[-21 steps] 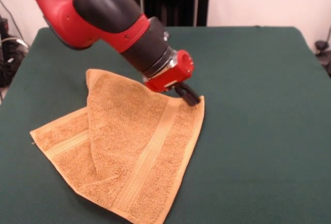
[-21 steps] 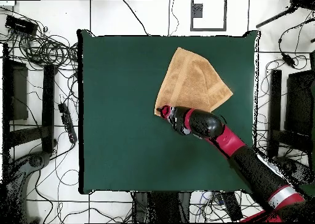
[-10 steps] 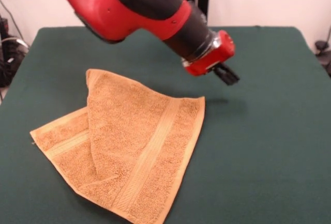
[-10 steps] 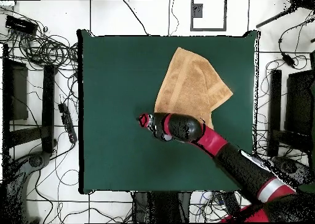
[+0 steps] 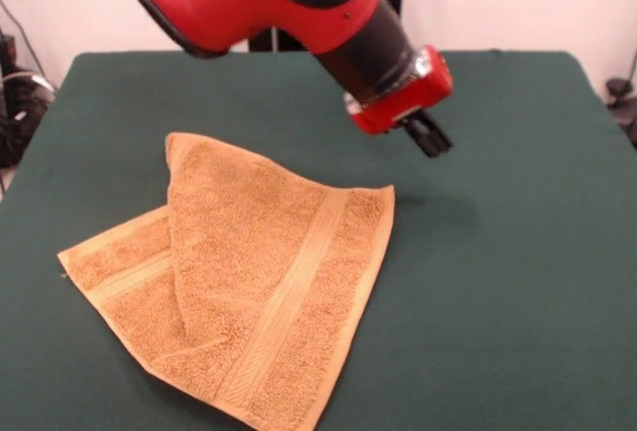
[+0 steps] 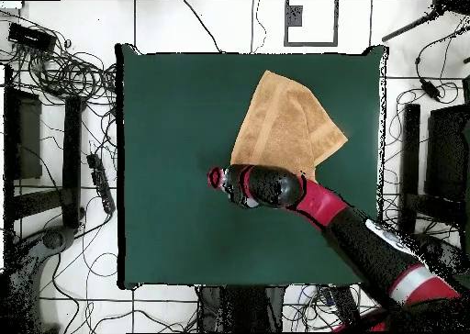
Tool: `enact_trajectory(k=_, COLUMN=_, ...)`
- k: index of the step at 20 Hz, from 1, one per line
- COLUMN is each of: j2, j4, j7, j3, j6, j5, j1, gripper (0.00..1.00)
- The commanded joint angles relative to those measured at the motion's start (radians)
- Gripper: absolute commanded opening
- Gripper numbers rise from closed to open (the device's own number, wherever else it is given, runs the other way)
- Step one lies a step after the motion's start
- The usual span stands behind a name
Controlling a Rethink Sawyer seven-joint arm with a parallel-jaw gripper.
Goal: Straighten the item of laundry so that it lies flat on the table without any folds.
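Lifted clear of the towel [image 5: 249, 282] within the last second: the gripper [image 5: 430, 136], a moment ago pressed at the cloth's far corner, now hangs above bare green tabletop [image 5: 518, 252] just beside that corner, touching nothing. Barely shifted over the last half second, only tilted a little more steeply. Jaws empty; whether apart or together, cannot tell from either view.

Left behind, unchanged in outline since the release: towel on the front-left part of the tabletop in the front view, still doubled over. One large flap folded diagonally across the rest, its woven band [image 5: 289, 297] running slantwise, a second banded strip [image 5: 119, 267] poking out from under it at the left. Seen from above [image 6: 286, 128], a kite-like wedge rather than a square. Task, by that look, far from done: at least one fold to open.

Likely next: another grasp at an edge of the upper flap, then a pull outward.

Around the tabletop, only cables [image 6: 73, 69] and stands on the floor. Nothing on the surface to hinder; plenty of free felt on the right for spreading.
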Motion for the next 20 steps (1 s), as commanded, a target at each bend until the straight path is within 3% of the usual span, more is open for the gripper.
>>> enact_trajectory(k=1, j2=-0.123, j4=-0.035, j7=0.039, j3=-0.032, j6=0.221, j5=0.041, j1=-0.042, gripper=0.00)
enact_trajectory(k=6, j2=-0.170, j4=-0.074, j7=0.021, j3=-0.027, j6=0.325, j5=0.039, j1=-0.066, gripper=0.00)
enact_trajectory(k=9, j2=-0.156, j4=-0.109, j7=-0.001, j3=-0.027, j6=0.322, j5=0.009, j1=-0.075, gripper=0.00)
enact_trajectory(k=12, j2=-0.067, j4=-0.215, j7=-0.008, j3=-0.112, j6=0.187, j5=-0.114, j1=-0.026, gripper=0.00)
enact_trajectory(k=20, j2=0.024, j4=-0.284, j7=0.025, j3=-0.177, j6=0.024, j5=-0.236, j1=0.008, gripper=0.00)
